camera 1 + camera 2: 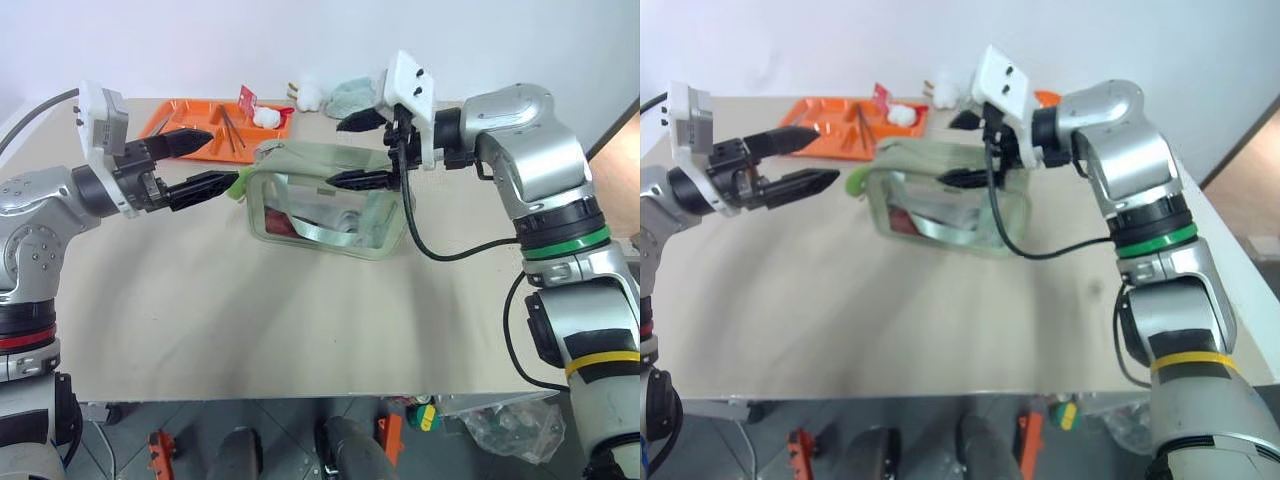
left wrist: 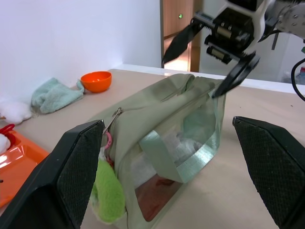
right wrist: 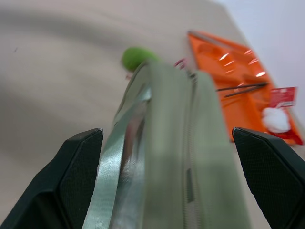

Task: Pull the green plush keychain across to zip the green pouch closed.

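Two open claws close in on the green pouch

The green pouch (image 1: 325,205) sits on the table (image 1: 250,310), and the green plush keychain (image 2: 108,191) hangs at its end by the left claw (image 1: 195,165). That claw has its fingers wide apart, holding nothing. The right claw (image 1: 362,150) is wide apart too, over the far end. If the left claw misses the small fuzzy keychain, it may grab a strap. If nothing holds the pouch, pulling could drag it along.
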You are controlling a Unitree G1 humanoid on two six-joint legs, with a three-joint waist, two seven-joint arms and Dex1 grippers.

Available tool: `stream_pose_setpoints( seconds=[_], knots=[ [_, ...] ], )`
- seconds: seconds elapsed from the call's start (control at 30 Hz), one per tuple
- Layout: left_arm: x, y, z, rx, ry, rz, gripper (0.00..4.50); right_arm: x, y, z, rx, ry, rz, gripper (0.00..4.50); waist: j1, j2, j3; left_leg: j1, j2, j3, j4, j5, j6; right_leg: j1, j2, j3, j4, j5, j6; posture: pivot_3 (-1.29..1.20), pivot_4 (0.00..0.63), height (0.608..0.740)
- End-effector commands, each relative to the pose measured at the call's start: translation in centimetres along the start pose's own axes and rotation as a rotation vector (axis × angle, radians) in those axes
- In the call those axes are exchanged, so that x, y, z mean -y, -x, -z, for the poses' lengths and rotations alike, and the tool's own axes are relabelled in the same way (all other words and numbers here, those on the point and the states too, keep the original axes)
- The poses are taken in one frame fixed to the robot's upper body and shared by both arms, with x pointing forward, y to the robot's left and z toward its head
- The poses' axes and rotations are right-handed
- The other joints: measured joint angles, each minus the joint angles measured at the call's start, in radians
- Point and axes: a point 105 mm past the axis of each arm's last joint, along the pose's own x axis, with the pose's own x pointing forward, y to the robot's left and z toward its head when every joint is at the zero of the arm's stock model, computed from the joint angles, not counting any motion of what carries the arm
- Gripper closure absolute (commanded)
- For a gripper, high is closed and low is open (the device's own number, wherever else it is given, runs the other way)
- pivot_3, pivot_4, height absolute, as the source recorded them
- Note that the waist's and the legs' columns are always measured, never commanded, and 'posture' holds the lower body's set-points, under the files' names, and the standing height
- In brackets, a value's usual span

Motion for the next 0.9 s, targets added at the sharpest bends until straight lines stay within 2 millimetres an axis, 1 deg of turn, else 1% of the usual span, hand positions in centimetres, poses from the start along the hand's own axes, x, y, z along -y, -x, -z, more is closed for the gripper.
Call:
stream_pose_setpoints(
  seconds=[0.03, 0.13, 0.27, 0.3, 0.33, 0.43, 0.47, 0.67, 0.7, 0.73, 0.9],
  knots=[
    [0.4, 0.1, -1.0, 0.02, -0.037, 0.004, 0.01, 0.4, -0.1, -0.5, -0.029, 0.081, -0.022, 0.0, 0.0, 0.0, 0.0, -0.001, 0.0, 0.0, 0.0, 0.0, 0.0, -0.001, 0.0, 0.0, 0.0, 0.0, 0.0, 0.0, 0.15, 0.74],
    [0.4, 0.0, -1.0, 0.025, -0.033, -0.002, 0.01, 0.6, -0.5, 0.1, -0.057, 0.09, -0.032, 0.0, 0.0, 0.0, 0.0, -0.001, 0.0, 0.0, 0.0, 0.0, 0.0, -0.001, 0.0, 0.0, 0.0, 0.0, 0.0, 0.0, 0.15, 0.74],
    [0.4, 0.0, -0.7, 0.022, -0.025, -0.01, 0.01, 0.8, -0.9, 0.4, -0.072, 0.099, -0.042, 0.0, 0.0, 0.0, 0.0, 0.0, 0.0, 0.0, 0.001, 0.0, 0.0, -0.002, 0.0, 0.0, 0.003, 0.001, -0.001, 0.0, 0.15, 0.74],
    [0.4, -0.1, -0.6, 0.022, -0.024, -0.012, 0.0, 0.8, -1.0, 0.4, -0.075, 0.101, -0.043, 0.41, 0.0, 0.0, 0.0, 0.0, 0.0, 0.0, 0.001, 0.0, 0.0, -0.003, 0.0, 0.0, 0.004, 0.001, -0.001, 0.0, 0.15, 0.74],
    [0.4, -0.1, -0.5, 0.021, -0.02, -0.015, 0.0, 0.8, -1.0, 0.4, -0.078, 0.103, -0.043, 0.57, -0.001, 0.0, 0.0, 0.0, 0.0, 0.0, 0.001, 0.0, 0.0, -0.003, 0.0, 0.0, 0.005, 0.001, -0.001, 0.0, 0.15, 0.74],
    [0.2, 0.0, -0.4, 0.025, -0.013, -0.023, 0.0, 0.9, -1.1, 0.6, -0.085, 0.102, -0.037, 1.51, -0.001, 0.0, 0.0, 0.0, 0.0, 0.001, 0.002, 0.0, -0.001, -0.005, 0.001, 0.0, 0.01, 0.0, -0.002, 0.0, 0.15, 0.74],
    [0.2, 0.0, -0.4, 0.029, -0.012, -0.026, 0.0, 0.9, -1.1, 0.7, -0.087, 0.101, -0.038, 1.96, -0.001, 0.0, 0.0, 0.0, 0.0, 0.001, 0.003, 0.001, -0.001, -0.005, 0.001, 0.0, 0.012, 0.0, -0.003, 0.0, 0.15, 0.74],
    [-0.3, -0.1, -1.0, 0.062, 0.003, -0.039, 0.0, 0.5, -0.8, 1.3, -0.102, 0.099, -0.057, 3.95, -0.001, 0.0, 0.0, 0.0, 0.001, -0.001, 0.004, 0.002, -0.003, -0.005, 0.002, 0.0, 0.014, -0.001, -0.003, 0.0, 0.15, 0.74],
    [-0.4, -0.1, -1.1, 0.066, 0.005, -0.039, 0.0, 0.5, -0.8, 1.4, -0.104, 0.099, -0.059, 4.35, -0.001, 0.0, 0.0, 0.001, 0.001, -0.001, 0.005, 0.002, -0.003, -0.005, 0.002, 0.0, 0.014, -0.001, -0.003, 0.0, 0.15, 0.74],
    [-0.4, -0.1, -1.1, 0.067, 0.006, -0.04, 0.0, 0.4, -0.8, 1.5, -0.105, 0.099, -0.06, 4.43, -0.001, 0.0, 0.0, 0.0, 0.001, -0.001, 0.005, 0.002, -0.003, -0.005, 0.002, 0.0, 0.014, -0.001, -0.003, 0.0, 0.15, 0.74],
    [-0.7, 0.2, -1.4, 0.082, 0.014, -0.053, 0.0, 0.3, -0.8, 1.8, -0.111, 0.093, -0.064, 4.43, -0.001, 0.0, 0.0, 0.0, 0.001, -0.001, 0.006, 0.002, -0.003, -0.005, 0.002, 0.0, 0.014, -0.001, -0.003, 0.0, 0.15, 0.74]
  ],
)
